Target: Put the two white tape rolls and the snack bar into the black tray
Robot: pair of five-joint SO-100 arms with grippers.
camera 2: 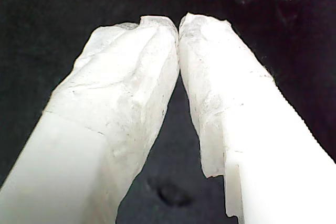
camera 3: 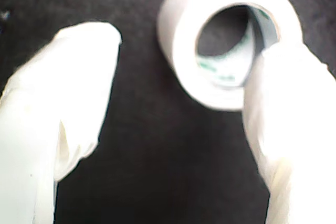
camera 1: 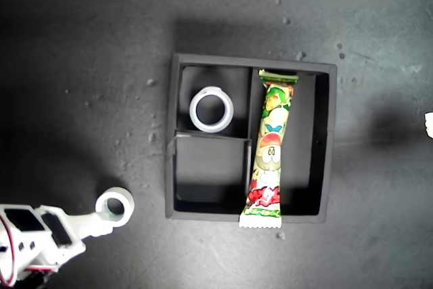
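While my second gripper [camera 3: 178, 93] stands spread wide, one chalky white finger [camera 3: 294, 129] sits against the rim of the green-cored tape roll [camera 3: 231, 40] — a smooth, glossy ring on the matte dark table [camera 1: 81, 45], w/ the other finger apart from it. Beyond that gripper, well away, the square black tray [camera 1: 325, 140] has low walls: the plain white roll [camera 1: 211, 109] lies flat in a small compartment, the crinkly snack bar [camera 1: 268, 150] along the long one, its crimped end over the wall. My first gripper [camera 2: 178, 24] — rough, tape-wrapped fingers — is closed, tips touching, nothing between.
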